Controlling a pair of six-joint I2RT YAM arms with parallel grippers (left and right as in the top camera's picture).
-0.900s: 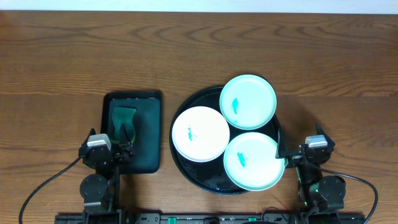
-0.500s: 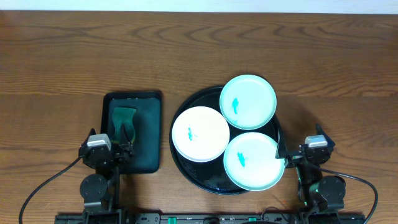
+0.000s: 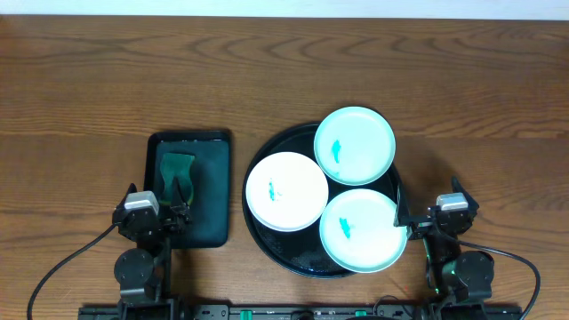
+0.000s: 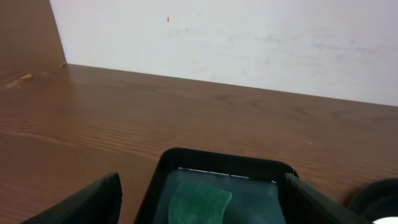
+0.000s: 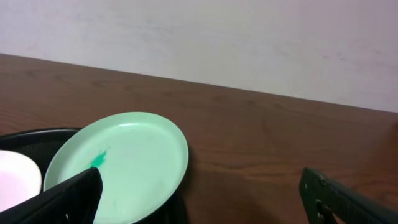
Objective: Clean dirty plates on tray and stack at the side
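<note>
The left tool (image 4: 202, 193), wide and empty, is nearest the green sponge (image 3: 177, 167), which lies straight ahead, long axis pointing away, in the dark-green tray (image 3: 213, 191). The right tool (image 5: 200, 186), also wide, stands beside the black tray (image 3: 300, 255) holding all 3 plates (image 3: 362, 230).

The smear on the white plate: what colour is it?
Teal; the smear on the white plate shows best in the overhead view.

**Off-task items: a green tray and its sponge**

You have a small rectangular dark-green tray (image 3: 213, 191) lying left of centre on the table (image 3: 89, 89), closer to the front edge than the back. A green sponge (image 3: 175, 165) rests inside it, in its left half. Beyond the table's back edge you see a plain white wall (image 4: 249, 37).
</note>
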